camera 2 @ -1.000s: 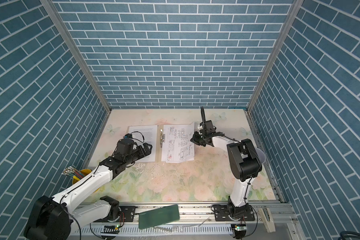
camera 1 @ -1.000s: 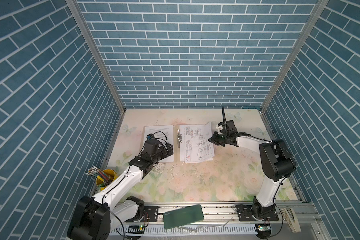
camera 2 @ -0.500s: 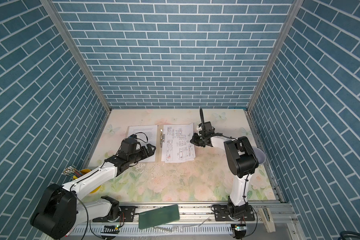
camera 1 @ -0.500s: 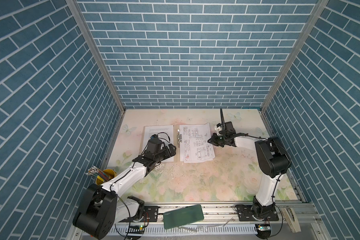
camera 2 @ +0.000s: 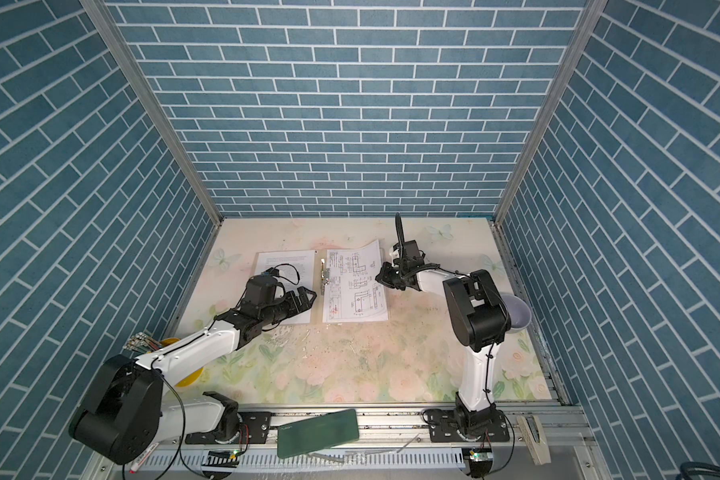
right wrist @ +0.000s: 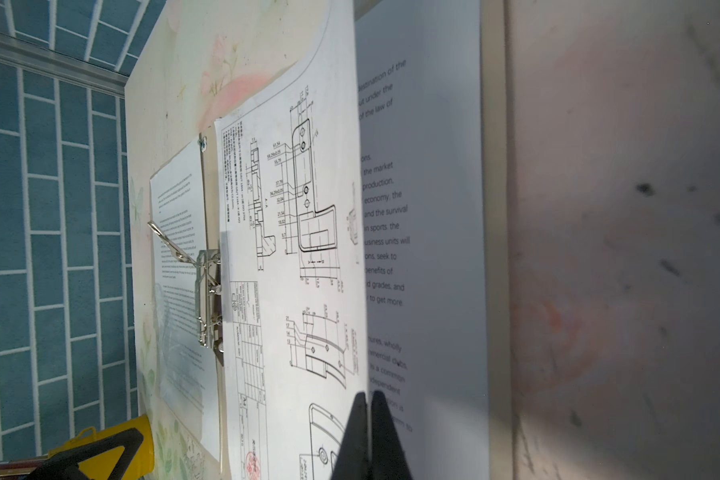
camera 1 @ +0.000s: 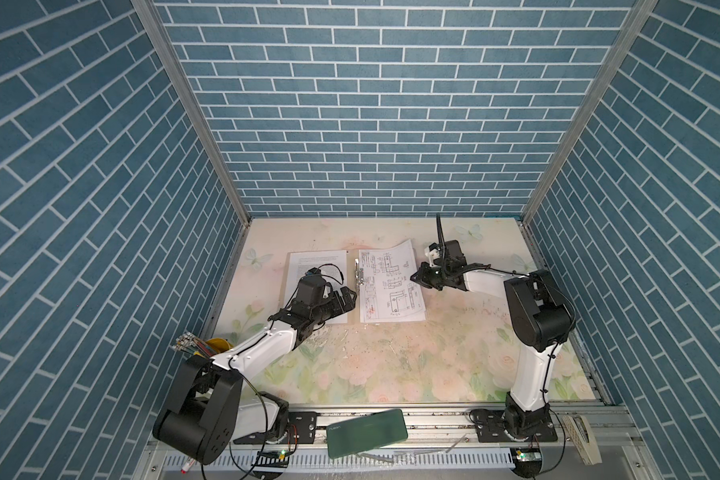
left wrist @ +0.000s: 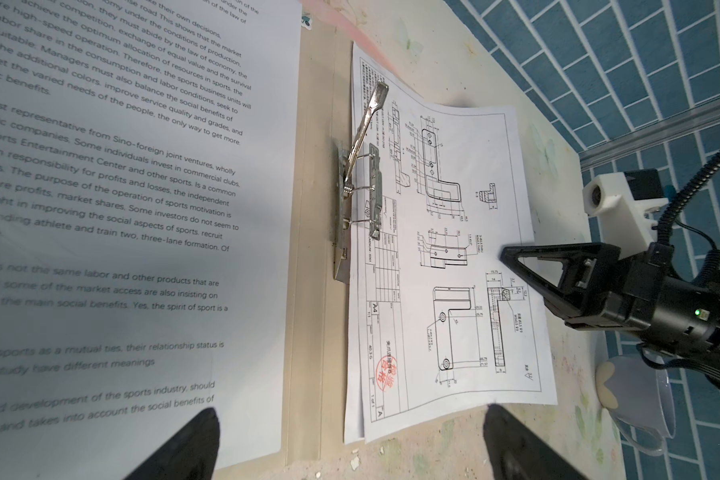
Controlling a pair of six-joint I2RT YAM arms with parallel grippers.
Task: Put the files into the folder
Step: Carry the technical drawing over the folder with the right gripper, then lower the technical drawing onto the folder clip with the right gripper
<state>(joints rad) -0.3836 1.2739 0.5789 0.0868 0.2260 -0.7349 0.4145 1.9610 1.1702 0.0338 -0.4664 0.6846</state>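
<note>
The tan folder (camera 1: 352, 318) lies open on the table, its metal clip (camera 1: 358, 272) raised at the spine. A text sheet (camera 1: 316, 266) lies on its left half. On the right half a diagram sheet (camera 1: 387, 286) lies over another text sheet (right wrist: 425, 208). My right gripper (camera 1: 415, 277) is shut on the diagram sheet's right edge, which curls up off the sheet below. In the right wrist view the shut gripper (right wrist: 368, 399) pinches that edge. My left gripper (camera 1: 348, 299) hangs open over the near end of the left sheet and the spine, empty (left wrist: 350, 415).
A yellow cup of pencils (camera 1: 208, 345) stands at the near left by the left arm. A pale mug (camera 2: 516, 316) sits near the right wall. A dark green case (camera 1: 366, 432) rests on the front rail. Brick walls close in three sides.
My left gripper has slid a little to the right, towards the folder's spine, still open. The right gripper has barely shifted left and keeps its hold on the sheet's edge.
</note>
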